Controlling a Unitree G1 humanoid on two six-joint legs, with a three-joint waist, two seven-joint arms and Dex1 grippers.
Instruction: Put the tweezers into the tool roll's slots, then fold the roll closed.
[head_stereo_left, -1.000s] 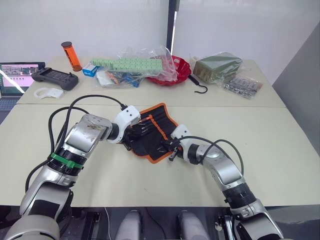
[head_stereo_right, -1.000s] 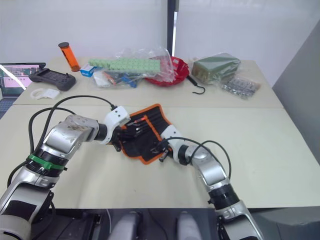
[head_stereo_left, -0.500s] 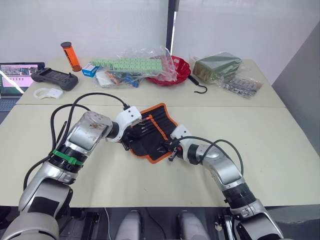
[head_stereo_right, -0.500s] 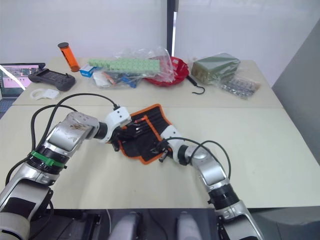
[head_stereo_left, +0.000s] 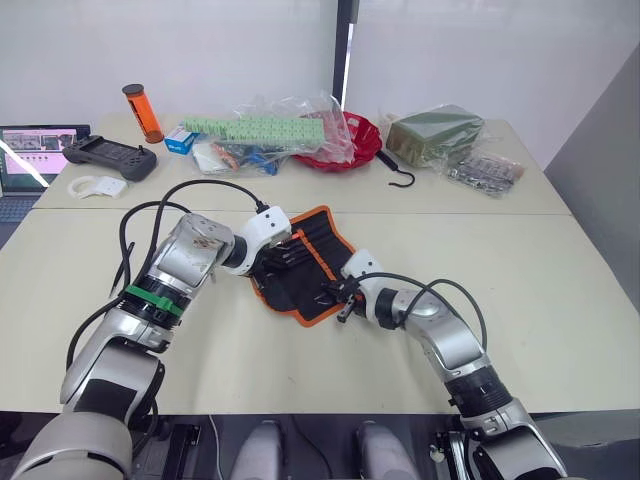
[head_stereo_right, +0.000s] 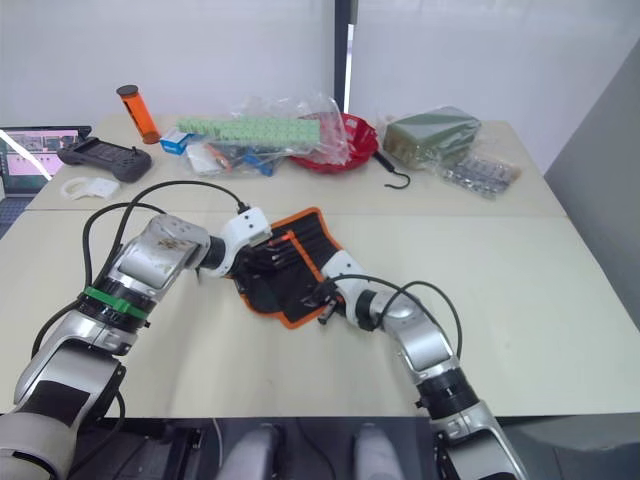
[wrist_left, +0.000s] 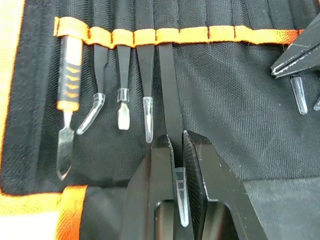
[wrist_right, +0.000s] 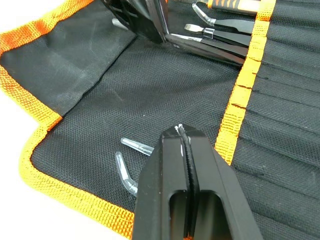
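The tool roll (head_stereo_left: 300, 292) lies open mid-table, black with orange trim. Its orange band (wrist_left: 200, 34) crosses the slots, and several tweezers (wrist_left: 146, 70) sit tucked under it beside an orange-handled tool (wrist_left: 69, 80). My left gripper (wrist_left: 177, 137) is shut on one more tweezer (wrist_left: 168, 85), whose upper end lies under the band. It reaches in over the roll's left side (head_stereo_left: 275, 253). My right gripper (wrist_right: 181, 132) is shut, resting on the roll's right part (head_stereo_left: 336, 296). Two clear-capped tweezer tips (wrist_right: 135, 146) stick out beside its fingers, with their bodies hidden underneath.
At the back stand a red bowl (head_stereo_left: 355, 140), a black hook (head_stereo_left: 401, 178), plastic bags with green pieces (head_stereo_left: 265, 128), a green pack (head_stereo_left: 435, 130), a bag of metal parts (head_stereo_left: 485, 170), an orange cylinder (head_stereo_left: 143, 112), a controller (head_stereo_left: 110, 155) and a laptop (head_stereo_left: 30, 150).
My left gripper has slid to the right and farther onto the roll, toward the orange band. The right gripper has stayed put.
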